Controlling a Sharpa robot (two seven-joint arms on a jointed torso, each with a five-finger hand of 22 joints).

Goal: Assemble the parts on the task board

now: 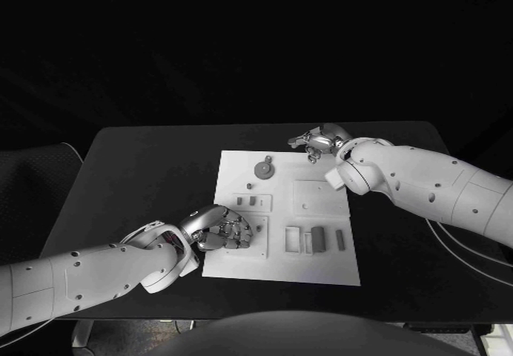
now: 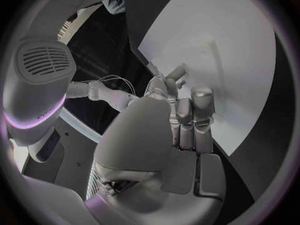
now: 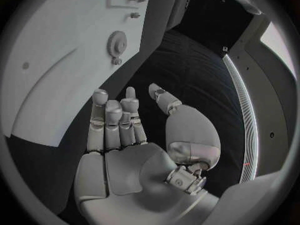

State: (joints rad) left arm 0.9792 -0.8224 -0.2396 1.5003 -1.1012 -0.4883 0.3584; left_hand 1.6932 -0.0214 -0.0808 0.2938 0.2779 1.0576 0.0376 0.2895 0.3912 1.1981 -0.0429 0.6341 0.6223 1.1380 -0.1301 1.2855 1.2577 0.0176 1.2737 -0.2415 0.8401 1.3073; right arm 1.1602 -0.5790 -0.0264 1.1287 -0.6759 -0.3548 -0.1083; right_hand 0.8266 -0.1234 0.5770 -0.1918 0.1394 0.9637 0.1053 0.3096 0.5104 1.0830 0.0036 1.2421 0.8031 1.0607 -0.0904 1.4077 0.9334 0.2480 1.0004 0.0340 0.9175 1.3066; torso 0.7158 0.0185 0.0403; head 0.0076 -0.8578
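Silver fingers of the left hand are curled down onto the near left corner of the task board; whether they grip a part there cannot be told, since the hand covers that spot. In the left wrist view the same hand lies knuckles-up over the white plate, fingertips bent under. The right hand hangs over the board's far edge, right of centre, holding nothing; in its wrist view the hand has fingers apart and the palm bare.

On the board, a round gear sits near the far edge, also seen from the right wrist. Two small parts stand in a recess at mid-left. Two hollow frames, a block and a small bar stand in a row at the near right.

No writing or label can be read on any surface. The room beyond the table is dark.
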